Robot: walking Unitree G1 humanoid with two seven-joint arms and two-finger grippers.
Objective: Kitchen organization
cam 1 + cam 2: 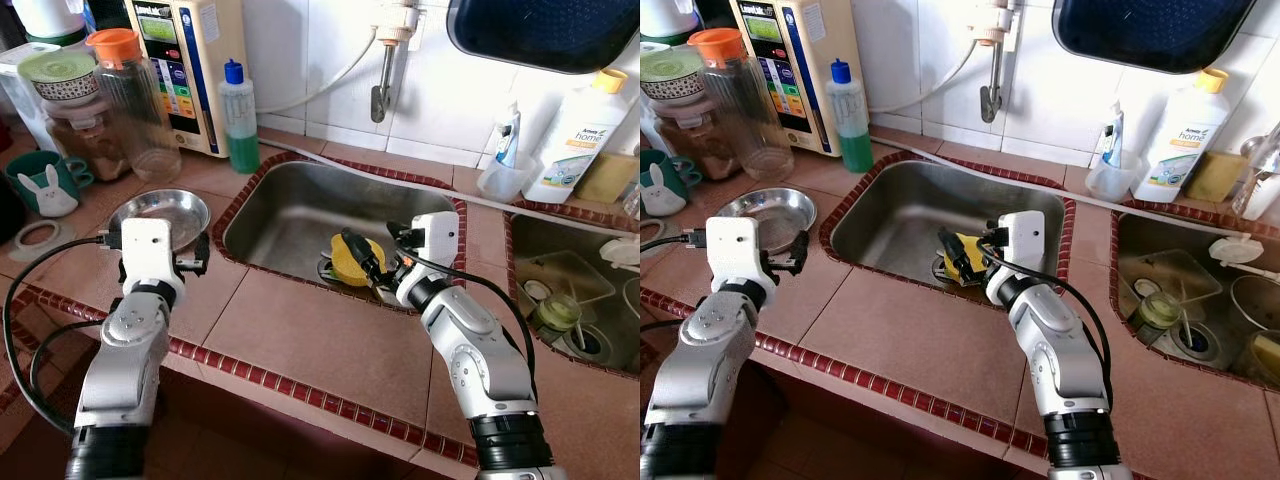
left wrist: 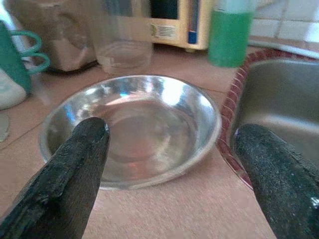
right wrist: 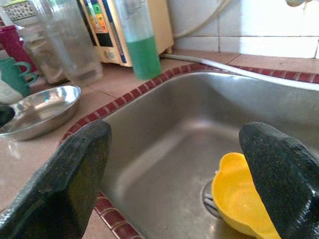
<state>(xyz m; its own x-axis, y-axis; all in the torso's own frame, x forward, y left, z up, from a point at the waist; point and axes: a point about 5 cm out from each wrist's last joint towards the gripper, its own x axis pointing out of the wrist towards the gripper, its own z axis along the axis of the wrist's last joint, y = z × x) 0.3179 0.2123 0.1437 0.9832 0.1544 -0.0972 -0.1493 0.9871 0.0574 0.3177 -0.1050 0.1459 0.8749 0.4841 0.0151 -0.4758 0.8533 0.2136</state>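
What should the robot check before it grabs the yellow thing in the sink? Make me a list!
1. Right tool open: ok, its fingers stand wide apart.
2. Right tool over the sink, near the yellow bowl: ok.
3. Yellow bowl between the fingers: not ok, it lies beside one finger in the right wrist view.
4. What sits under the yellow bowl at the drain: cannot tell.
5. Left tool open, holding nothing: ok, it faces the steel bowl on the counter.
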